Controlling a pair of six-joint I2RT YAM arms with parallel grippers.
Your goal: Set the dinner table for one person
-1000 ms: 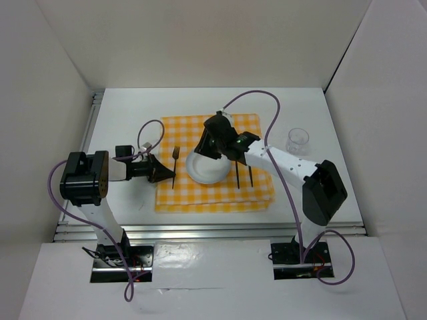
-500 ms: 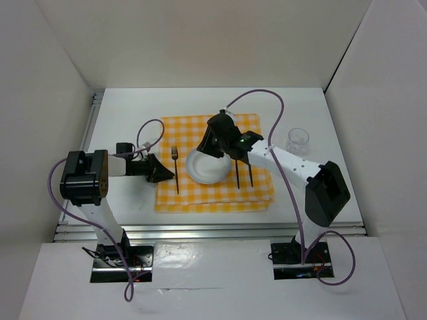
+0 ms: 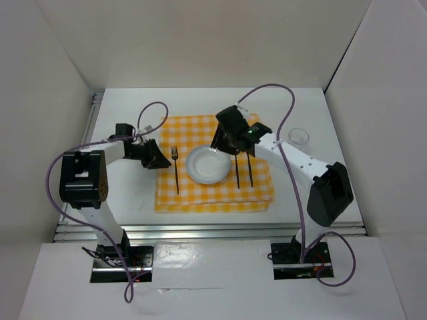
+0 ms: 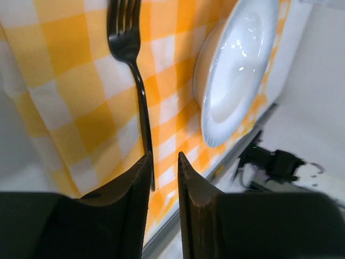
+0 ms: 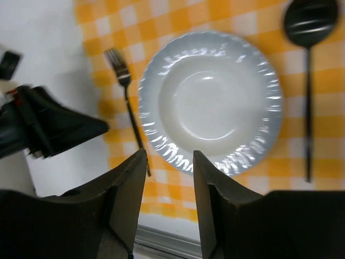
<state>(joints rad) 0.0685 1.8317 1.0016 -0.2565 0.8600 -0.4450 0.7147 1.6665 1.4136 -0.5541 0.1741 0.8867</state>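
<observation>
On the white dinner table [image 3: 127, 117] lies a yellow checked cloth [image 3: 220, 197]. A white plate [image 3: 209, 165] [image 5: 210, 102] [image 4: 237, 70] sits at its middle. A black fork [image 3: 176, 171] [image 4: 135, 81] [image 5: 126, 97] lies to the plate's left and two dark utensils [image 3: 243, 172] to its right; one is a spoon [image 5: 307, 54]. My left gripper [image 3: 162, 163] [image 4: 163, 162] hovers just left of the fork, slightly open and empty. My right gripper [image 3: 221, 145] [image 5: 168, 156] hangs open above the plate's far edge, holding nothing.
A clear glass [image 3: 298, 137] stands on the table right of the cloth. Silver rails [image 3: 200, 230] run along the near and left edges. White walls enclose the table on three sides.
My left gripper has opened slightly and drawn back a little; the fork stays on the cloth. My right gripper has moved back and opened wider.
</observation>
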